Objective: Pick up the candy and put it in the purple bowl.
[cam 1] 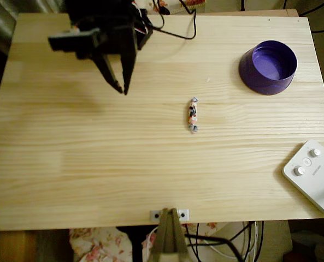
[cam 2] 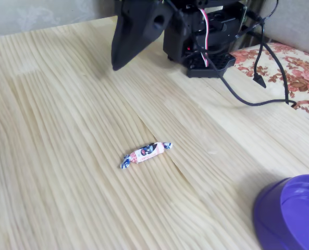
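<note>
Nothing done yet: candy (cam 1: 193, 115) lies flat on the tabletop (cam 1: 96, 164), untouched, and the bowl (cam 1: 268, 67) is empty. Hand (cam 1: 121, 88) hangs well up-left of the candy in the overhead view, holding nothing, fingers narrow with tips nearly together. Bowl sits well up-right of the candy, near the far right corner. Left to do: reach, grasp, carry, drop. Overhead gives the full layout, the finger gap, and a white button box (cam 1: 314, 174) down-right of the candy. The fixed view shows the wrapper (cam 2: 145, 153) close up, twisted ends clear, and only part of the bowl's rim.
</note>
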`<act>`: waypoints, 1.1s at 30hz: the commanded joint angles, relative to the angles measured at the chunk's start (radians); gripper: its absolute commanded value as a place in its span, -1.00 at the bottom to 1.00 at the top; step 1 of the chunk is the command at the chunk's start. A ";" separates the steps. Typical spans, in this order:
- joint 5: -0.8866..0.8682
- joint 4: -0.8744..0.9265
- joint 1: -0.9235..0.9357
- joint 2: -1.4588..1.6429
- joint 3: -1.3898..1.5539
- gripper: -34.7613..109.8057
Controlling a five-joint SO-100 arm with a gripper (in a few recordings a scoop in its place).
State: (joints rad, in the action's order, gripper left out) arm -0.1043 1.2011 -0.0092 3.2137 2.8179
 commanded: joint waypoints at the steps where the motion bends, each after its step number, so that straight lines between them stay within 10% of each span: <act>1: -0.080 0.018 -0.057 -0.158 -0.216 -0.53; 12: -0.308 0.120 -0.316 -0.701 -0.672 -0.53; 33: -0.515 -0.021 -0.568 -0.824 -0.632 -0.53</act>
State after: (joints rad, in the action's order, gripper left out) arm -0.5706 1.1643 -0.5446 2.3040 2.2304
